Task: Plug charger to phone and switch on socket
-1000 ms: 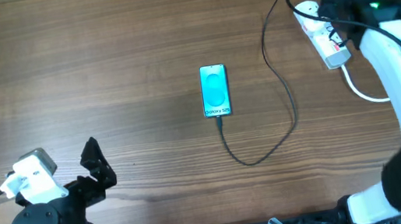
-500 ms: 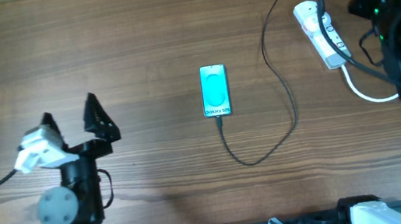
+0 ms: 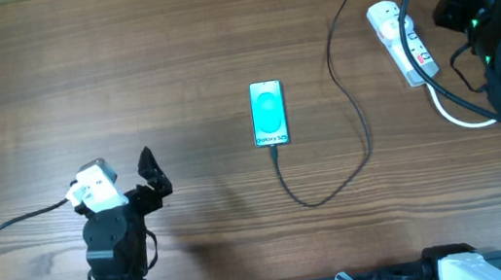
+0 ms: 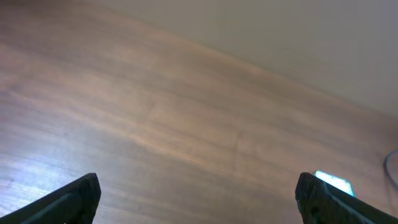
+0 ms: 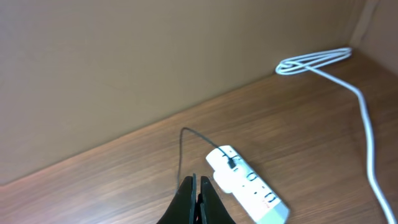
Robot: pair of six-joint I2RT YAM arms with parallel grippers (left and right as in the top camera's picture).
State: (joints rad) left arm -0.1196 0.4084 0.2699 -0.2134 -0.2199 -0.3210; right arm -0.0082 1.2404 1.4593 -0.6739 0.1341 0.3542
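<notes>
Phone (image 3: 268,113) sits dead centre on the wooden table (image 3: 121,60), its screen glowing teal-blue and its long side running away from the robot. The charger (image 3: 366,138), that thin black cable, meets the phone's near short edge, dips toward the robot in a loop, swings right and climbs the table. It ends at the far end of the socket (image 3: 405,42), where its white adapter sits.

The socket lies at a slant in the far right part of the table. A small red mark shows on its top face, but it is too small to tell which way the switch stands. The white lead (image 3: 459,119) leaves the socket's near end and curves off under the right arm.

Over to the left gripper (image 4: 198,186). In the wrist view its two dark fingertips sit at opposite bottom corners, spread wide, with only bare wood between them. It hangs over the near left of the table, well apart from the phone, and a sliver of the bright screen peeks in beside one fingertip.

Now the right gripper (image 5: 194,190). Its fingers are pressed tight together with nothing pinched between them. It is held above the table with the socket just beyond the tips and slightly right, not touching. From that wrist view the black cable arcs down into the socket's end, and the white lead trails away to a coil by the wall (image 5: 124,62).
</notes>
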